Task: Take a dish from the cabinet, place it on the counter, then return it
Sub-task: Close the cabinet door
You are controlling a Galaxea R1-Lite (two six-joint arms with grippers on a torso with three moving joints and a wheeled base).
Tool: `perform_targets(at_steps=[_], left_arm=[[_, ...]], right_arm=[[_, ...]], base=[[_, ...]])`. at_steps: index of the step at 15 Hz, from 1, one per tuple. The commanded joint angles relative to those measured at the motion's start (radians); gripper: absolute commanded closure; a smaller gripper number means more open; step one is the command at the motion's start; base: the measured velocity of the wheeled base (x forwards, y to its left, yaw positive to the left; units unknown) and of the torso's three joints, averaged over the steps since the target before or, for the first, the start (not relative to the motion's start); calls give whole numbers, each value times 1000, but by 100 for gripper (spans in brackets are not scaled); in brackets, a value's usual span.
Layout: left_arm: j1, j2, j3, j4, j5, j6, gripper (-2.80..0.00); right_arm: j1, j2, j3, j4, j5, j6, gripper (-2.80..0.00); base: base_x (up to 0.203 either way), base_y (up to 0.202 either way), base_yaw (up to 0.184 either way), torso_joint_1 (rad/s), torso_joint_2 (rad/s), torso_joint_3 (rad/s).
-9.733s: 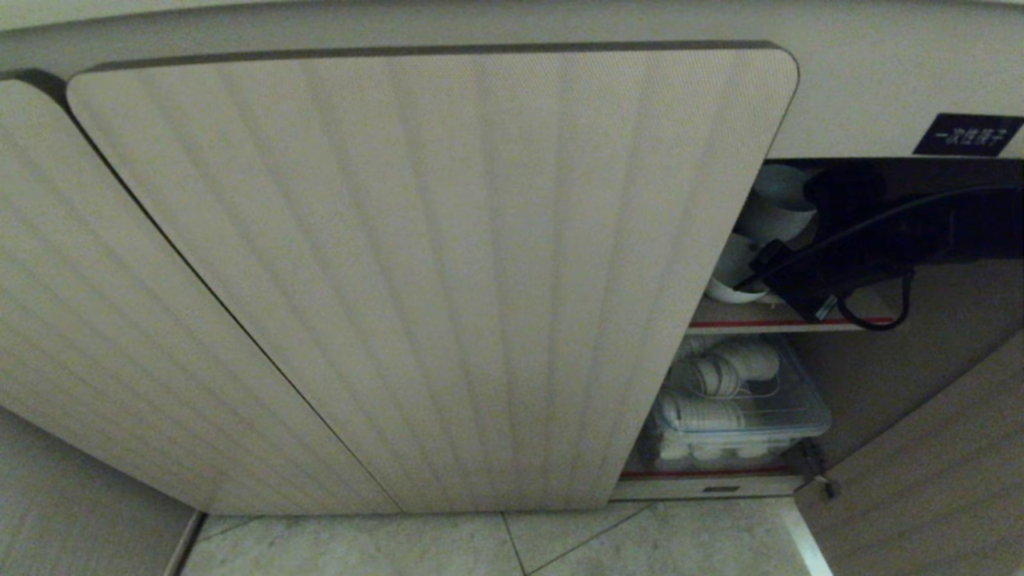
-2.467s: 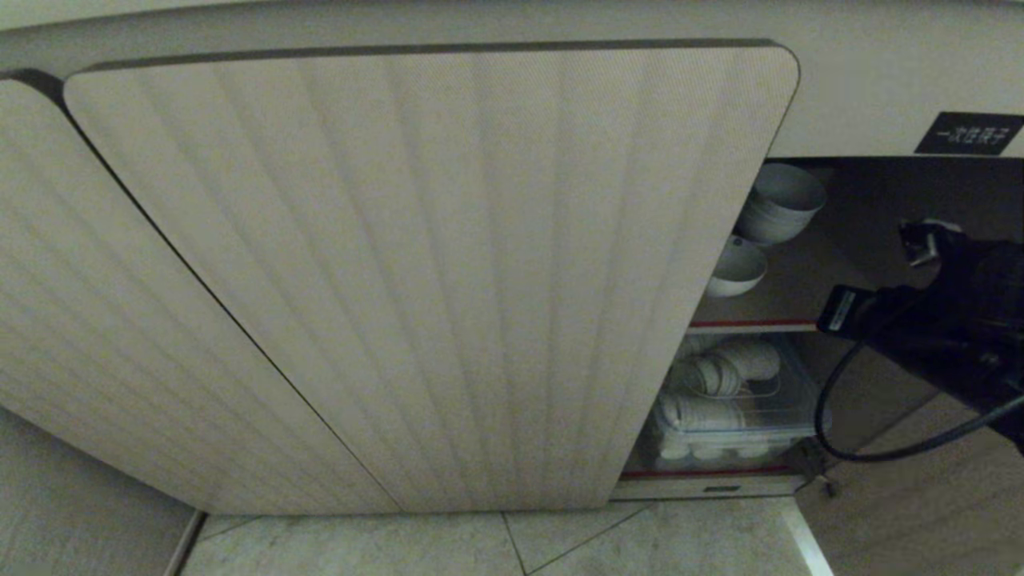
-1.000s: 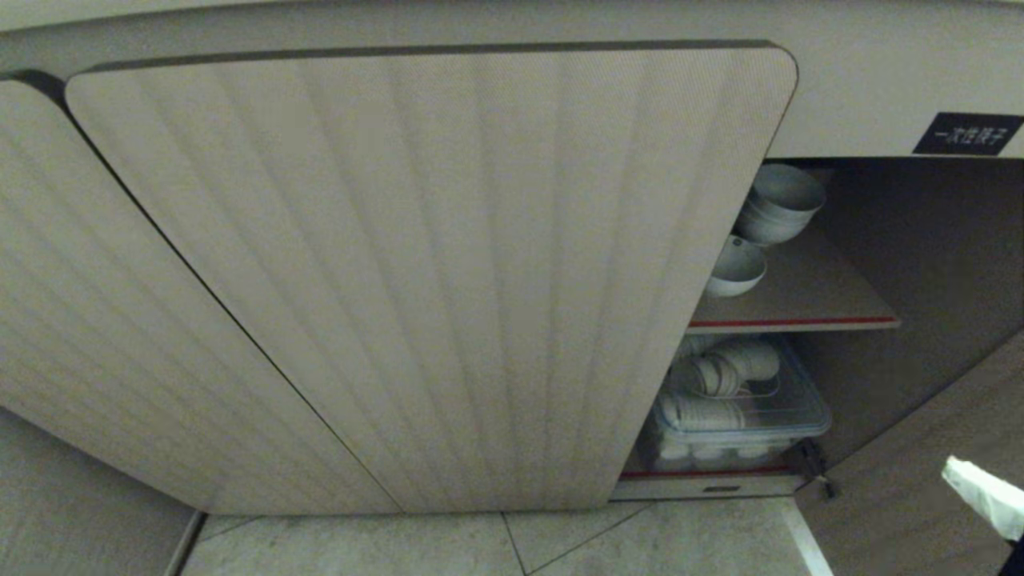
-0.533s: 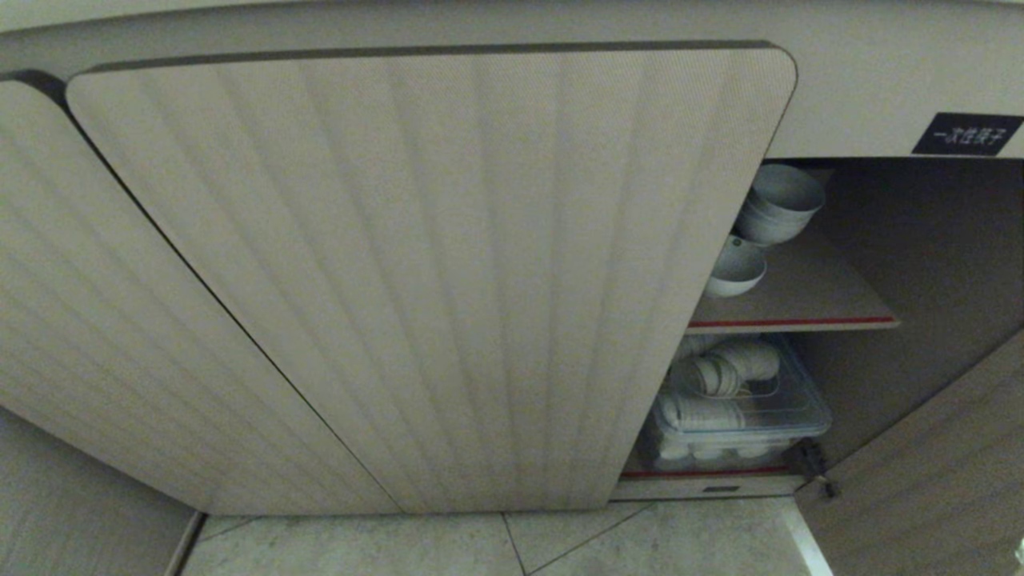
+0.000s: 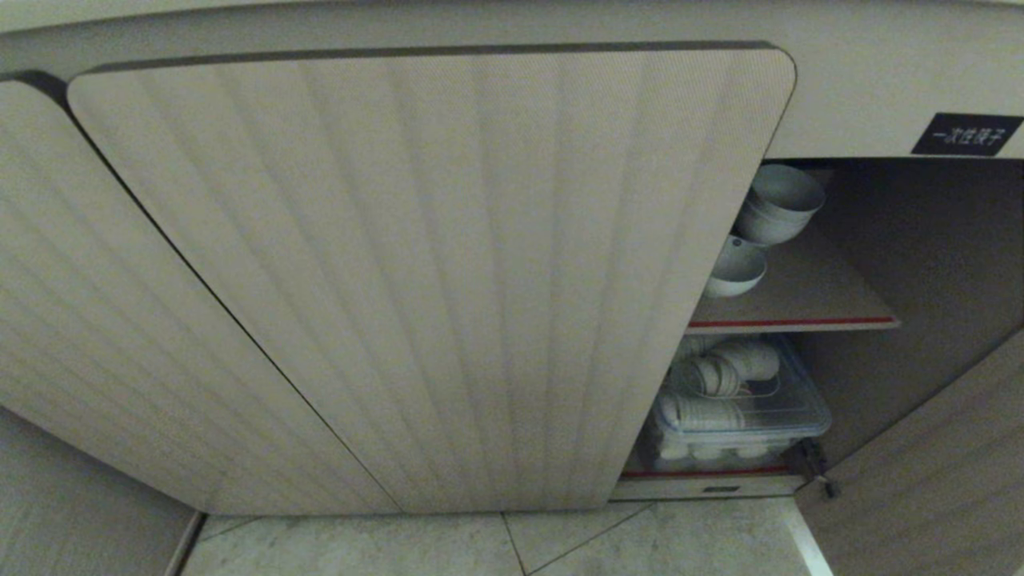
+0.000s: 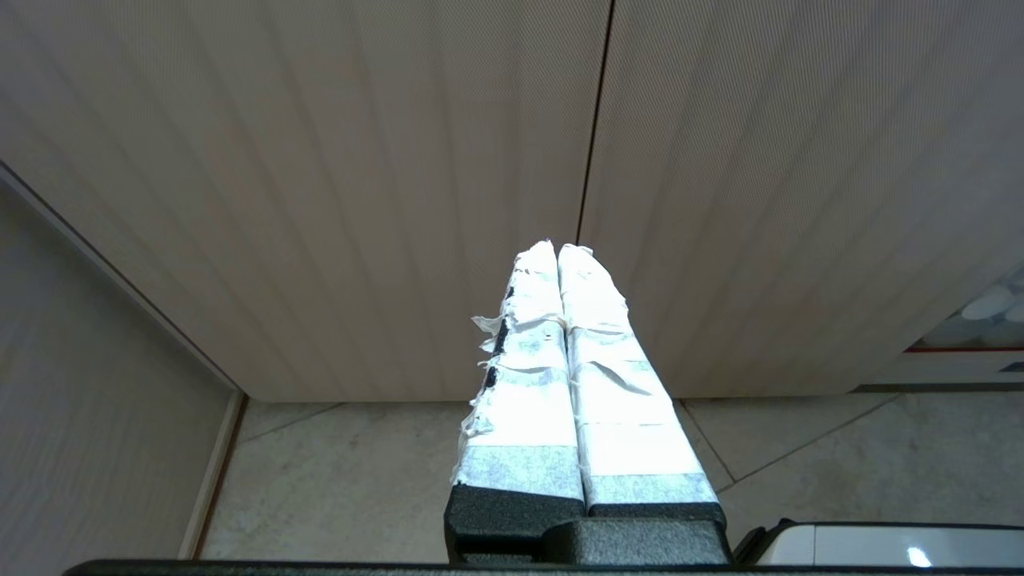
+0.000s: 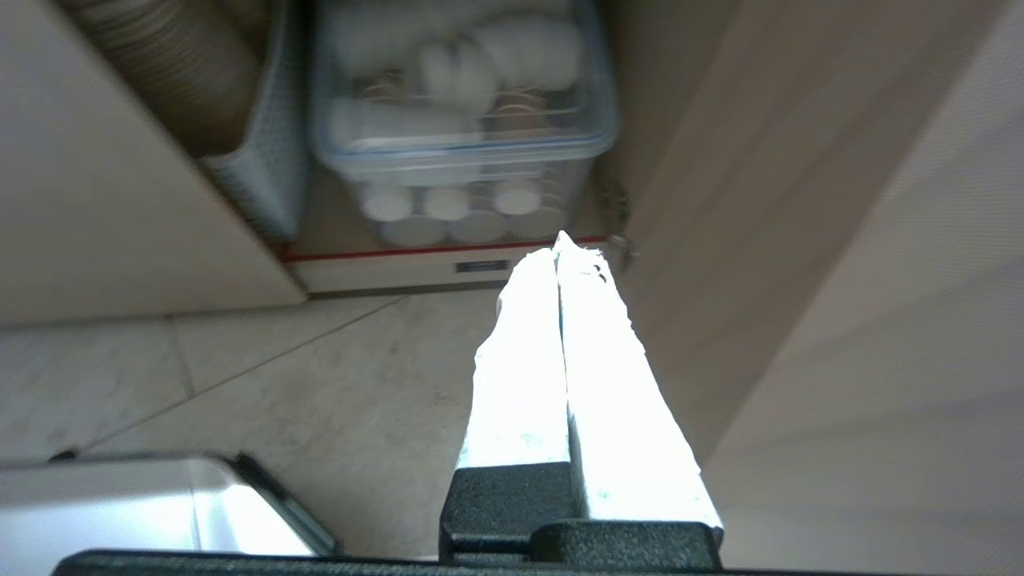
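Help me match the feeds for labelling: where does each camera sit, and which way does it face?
Head view: high, angled down at the beige fluted cabinet; no arm visible.
Left wrist view: behind the shut left gripper, facing the closed doors.
Right wrist view: behind the shut right gripper, facing the clear lidded plastic bin.
Head and right wrist views share that bin.

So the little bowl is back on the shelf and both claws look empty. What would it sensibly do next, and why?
Probably swing the open door shut with the right gripper. The bowl sits on the upper shelf beside the stack, and the right gripper is shut, empty and low beside that door. The left gripper is shut too, before the closed doors.
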Motion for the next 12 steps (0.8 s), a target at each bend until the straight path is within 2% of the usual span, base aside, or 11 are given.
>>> perform_targets(at_steps=[1, 4, 8, 12], left_arm=[[0, 0, 0, -1, 0, 0, 0], [0, 0, 0, -1, 0, 0, 0], [0, 0, 0, -1, 0, 0, 0], [0, 0, 0, -1, 0, 0, 0]], right_arm=[[2, -65, 0, 18, 11, -4, 0], [8, -148, -1, 86, 41, 7, 0], [20, -289, -1, 88, 71, 10, 0], [20, -301, -2, 89, 76, 3, 0]], base=[[0, 0, 0, 0, 0, 0], [0, 0, 0, 0, 0, 0], [0, 0, 0, 0, 0, 0], [0, 0, 0, 0, 0, 0]])
